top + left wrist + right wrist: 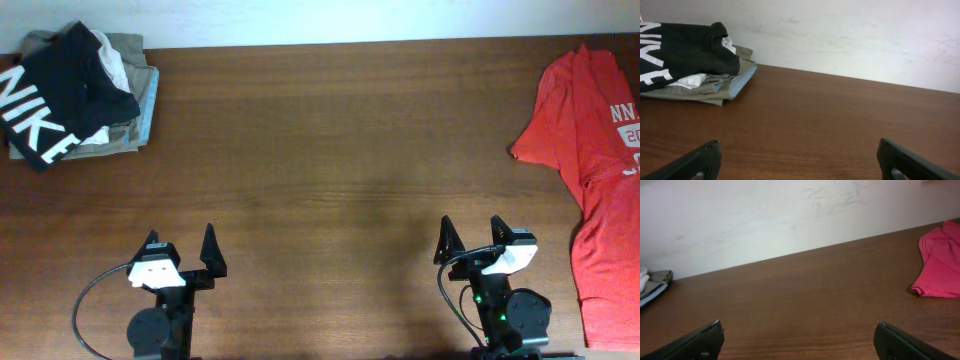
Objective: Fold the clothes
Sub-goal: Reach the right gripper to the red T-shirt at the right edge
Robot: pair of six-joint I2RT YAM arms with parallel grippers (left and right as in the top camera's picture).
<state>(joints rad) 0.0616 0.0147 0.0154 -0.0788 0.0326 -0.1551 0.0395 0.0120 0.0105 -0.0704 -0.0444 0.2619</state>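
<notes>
**Both pincers spread, shirt lying off to my right**

My left gripper (181, 243) sits at the near edge of the table (320, 150), its two fingers wide apart with nothing between them. My right gripper (472, 235) sits at the same near edge, just as spread and just as empty. Each wrist camera shows dark fingertips at the bottom corners and bare brown wood between them, with cloth and the pale wall beyond.

Just beside my right arm, on its outer side, lies the red-orange T-shirt (590, 150). It runs along the right edge of the table from the near side to the far side and is partly cut off by the overhead view. It lies spread out and wrinkled, white block lettering facing up, one short sleeve pointing in toward the middle of the table. Neither pincer touches it.

At the far left corner, well apart from the shirt, a black garment with white NIKE letters (50, 100) is slumped on top of folded khaki garments (120, 135). Behind the table stands a pale wall (790, 220).
</notes>
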